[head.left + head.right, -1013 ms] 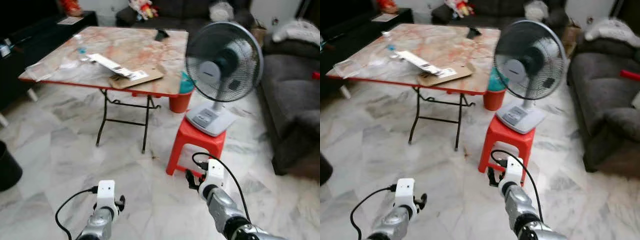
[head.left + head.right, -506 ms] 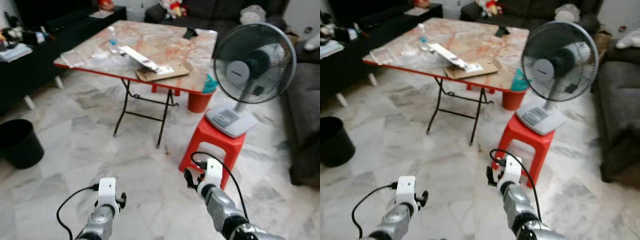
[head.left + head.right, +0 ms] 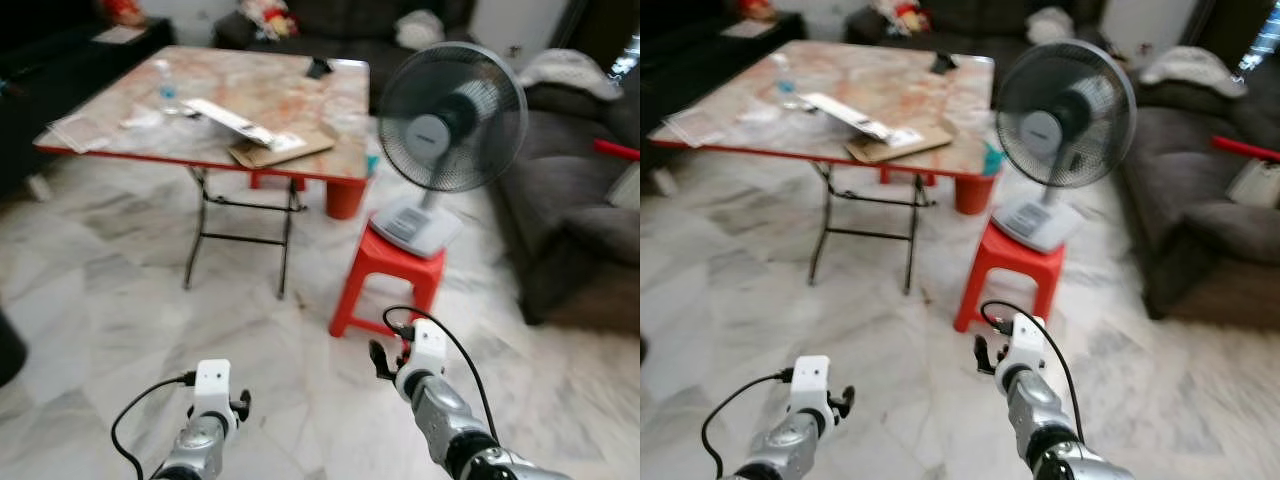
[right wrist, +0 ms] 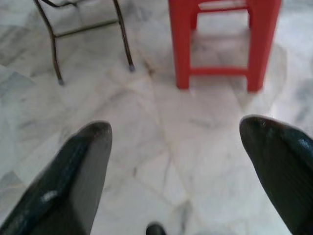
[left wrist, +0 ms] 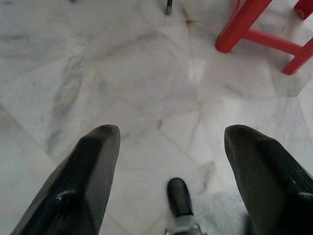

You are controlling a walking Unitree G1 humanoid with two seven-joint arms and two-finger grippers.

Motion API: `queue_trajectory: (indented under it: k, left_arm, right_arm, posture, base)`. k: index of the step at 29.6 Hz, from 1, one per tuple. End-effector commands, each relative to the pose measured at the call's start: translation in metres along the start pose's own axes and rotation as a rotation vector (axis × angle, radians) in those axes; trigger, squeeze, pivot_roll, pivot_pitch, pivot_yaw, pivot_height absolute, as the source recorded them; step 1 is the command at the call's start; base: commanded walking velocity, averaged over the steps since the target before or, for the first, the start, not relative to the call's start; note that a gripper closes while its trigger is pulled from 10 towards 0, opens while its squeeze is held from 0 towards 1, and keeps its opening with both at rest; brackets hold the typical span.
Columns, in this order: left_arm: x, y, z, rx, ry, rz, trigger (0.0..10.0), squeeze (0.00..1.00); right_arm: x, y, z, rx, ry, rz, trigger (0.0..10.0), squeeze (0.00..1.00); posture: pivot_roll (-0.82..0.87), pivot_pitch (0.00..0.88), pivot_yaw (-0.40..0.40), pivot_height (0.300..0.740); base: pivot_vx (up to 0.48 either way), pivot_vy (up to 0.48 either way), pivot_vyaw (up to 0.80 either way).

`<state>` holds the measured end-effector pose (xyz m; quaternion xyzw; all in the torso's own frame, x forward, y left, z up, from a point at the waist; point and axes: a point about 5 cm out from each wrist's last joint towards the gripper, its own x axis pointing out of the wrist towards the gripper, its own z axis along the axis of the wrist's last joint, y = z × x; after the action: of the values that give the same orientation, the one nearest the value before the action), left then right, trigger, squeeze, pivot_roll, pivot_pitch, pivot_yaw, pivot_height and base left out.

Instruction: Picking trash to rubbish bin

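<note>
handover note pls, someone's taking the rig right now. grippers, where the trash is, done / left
Left gripper: open, empty, held low over the marble floor.
Right gripper: open, empty, also low, facing the red stool that carries the fan.
Trash: on the folding table ahead to the left lie a cardboard sheet with a long white strip across it, a small bottle and clear plastic wrapping near the left edge.
Done: nothing picked up.
Left: walk to the table, grab each piece, find the bin and drop it in.
</note>
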<state>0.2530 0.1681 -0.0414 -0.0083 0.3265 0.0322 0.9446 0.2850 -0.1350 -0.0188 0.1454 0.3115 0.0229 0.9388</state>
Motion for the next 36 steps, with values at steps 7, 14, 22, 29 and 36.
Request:
queue_trajectory:
  k: [7,14,22,29,36]
  left_arm:
    - [0.000,-0.003,0.001,-0.026,0.003,0.004,10.0,0.00]
    - [0.003,-0.005,0.010,-0.031,-0.034,-0.003,10.0,0.00]
    - [0.006,-0.024,0.044,0.019,-0.184,-0.073,10.0,0.00]
    - [0.006,-0.031,0.089,0.035,-0.394,-0.081,10.0,0.00]
    - [0.000,-0.038,0.135,0.071,-0.586,-0.053,10.0,0.00]
  right_arm:
    - [0.000,-0.003,0.005,-0.003,-0.011,-0.008,10.0,0.00]
    - [0.000,-0.003,0.005,-0.006,-0.014,-0.007,10.0,0.00]
    - [0.002,0.003,0.021,-0.104,-0.109,0.022,10.0,0.00]
    - [0.000,0.024,0.068,-0.205,-0.374,0.105,10.0,0.00]
    - [-0.010,0.035,0.111,-0.210,-0.606,0.148,10.0,0.00]
  posture:
    - [-0.13,0.037,-0.025,0.740]
    - [-0.13,0.039,-0.025,0.740]
    - [-0.10,0.036,-0.017,0.740]
    - [-0.10,0.038,-0.011,0.740]
    - [-0.11,0.032,0.003,0.740]
  base:
    - [0.000,0.480,0.00]
    - [0.000,0.458,0.00]
    - [0.000,0.041,0.00]
    - [0.000,0.000,0.00]
    - [0.037,0.000,0.00]
